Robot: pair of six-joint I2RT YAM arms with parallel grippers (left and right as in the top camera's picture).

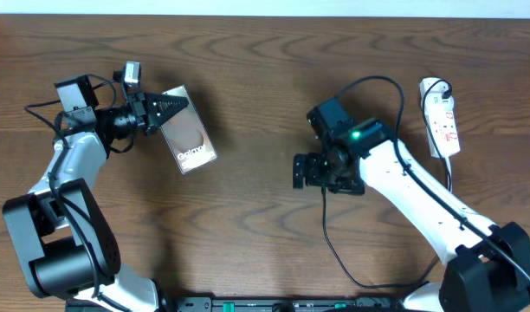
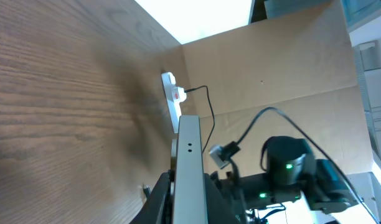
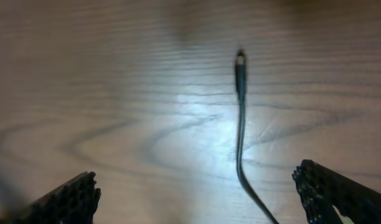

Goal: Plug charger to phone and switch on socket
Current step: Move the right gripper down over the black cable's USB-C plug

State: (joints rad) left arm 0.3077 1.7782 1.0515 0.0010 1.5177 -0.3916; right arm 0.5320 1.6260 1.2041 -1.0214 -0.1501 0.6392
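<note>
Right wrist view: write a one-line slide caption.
Right gripper, jaws open, above the charger, tip loose on the table.

Wooden table (image 1: 265, 69), brown with wavy grain. An upright cardboard panel (image 2: 277, 68) stands at one edge, with a bright white area (image 2: 203, 15) beside it.

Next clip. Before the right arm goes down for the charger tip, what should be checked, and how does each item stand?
1. Left hand holds the phone: ok, it looks closed on the phone's edge.
2. Right hand open: ok, spread wide.
3. Charger tip lined up with the right hand: ok, it lies on the table ahead, roughly centred and not gripped.
4. Charger plugged into the phone: not ok, the two are far apart.
5. Charger's other end at the socket: ok, a black lead runs into its far end.
6. Socket switched on: cannot tell.
</note>
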